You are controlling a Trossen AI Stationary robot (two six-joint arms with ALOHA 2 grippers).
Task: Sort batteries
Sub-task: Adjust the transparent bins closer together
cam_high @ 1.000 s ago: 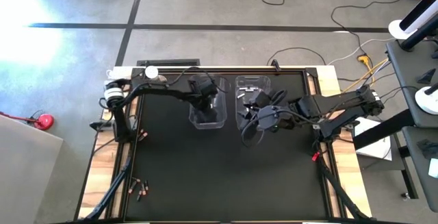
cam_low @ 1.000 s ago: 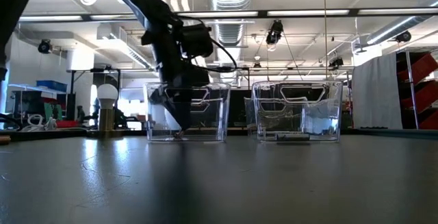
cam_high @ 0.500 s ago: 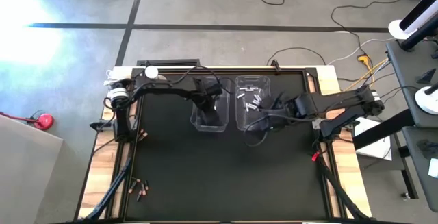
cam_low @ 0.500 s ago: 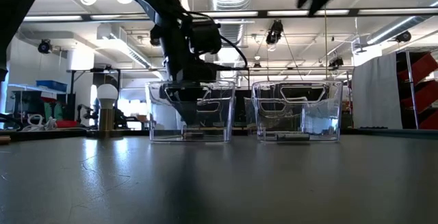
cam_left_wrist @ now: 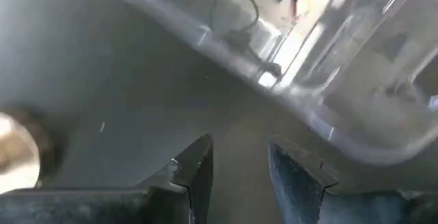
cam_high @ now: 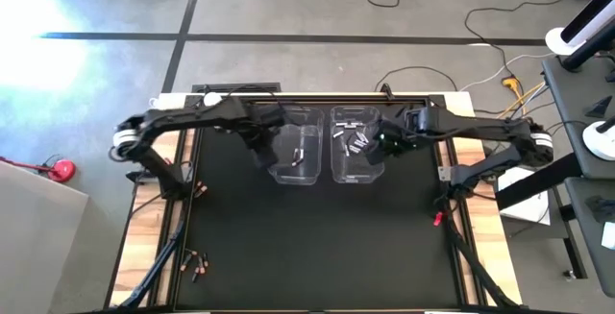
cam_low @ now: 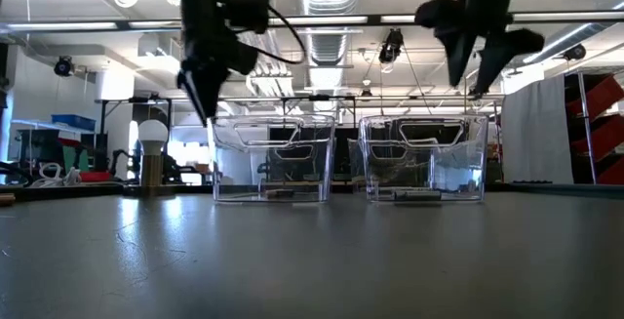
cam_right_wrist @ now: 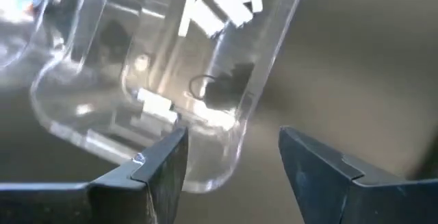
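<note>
Clear plastic bins are sitting side by side; white batteries are lying in the right one. Both claws, left and right, are hovering above, fingers apart, empty, likely after dropping.

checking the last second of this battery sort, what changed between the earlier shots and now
The left arm pulled up and outward from the bins; the right arm came down from higher up. The left tool, earlier down inside the left bin, now hangs open above its left rim. The right tool, earlier high above the right bin, now hangs open above that bin's right side. Neither carries anything. The left bin shifted slightly to the right and front; the right bin, the white batteries and the copper-coloured batteries at the table's front left corner stayed put.
</note>
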